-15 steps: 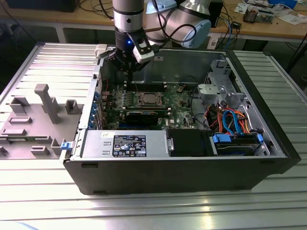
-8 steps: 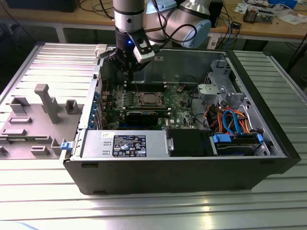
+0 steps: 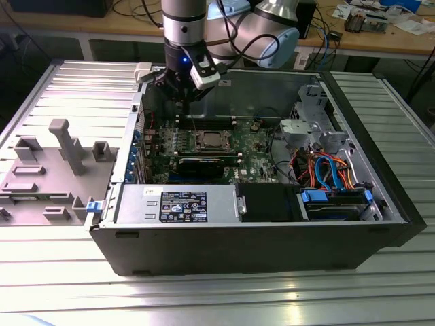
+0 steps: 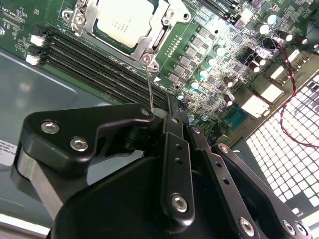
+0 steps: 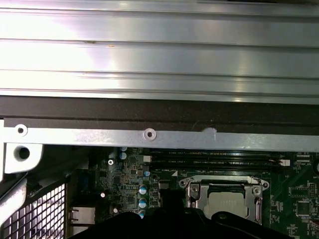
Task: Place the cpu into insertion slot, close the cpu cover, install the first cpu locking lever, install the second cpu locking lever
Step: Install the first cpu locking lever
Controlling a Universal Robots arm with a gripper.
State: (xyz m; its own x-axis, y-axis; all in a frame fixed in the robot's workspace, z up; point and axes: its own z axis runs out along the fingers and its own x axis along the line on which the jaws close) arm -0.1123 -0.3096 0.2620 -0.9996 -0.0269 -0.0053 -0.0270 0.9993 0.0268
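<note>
the gripper (image 3: 182,102) hangs above the motherboard (image 3: 255,146); its fingers are closed on nothing. a thin lever (image 4: 149,85) rises beside the insertion slot (image 4: 149,42). the cpu (image 4: 124,17) sits in the slot, the cpu cover (image 4: 162,30) closed around it.

An open black computer case (image 3: 272,238) lies on a ribbed metal table (image 3: 61,292) beside grey fixtures (image 3: 47,170).

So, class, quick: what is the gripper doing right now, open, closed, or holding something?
Gripper: above the motherboard beside the cpu; shut, holding nothing.
</note>
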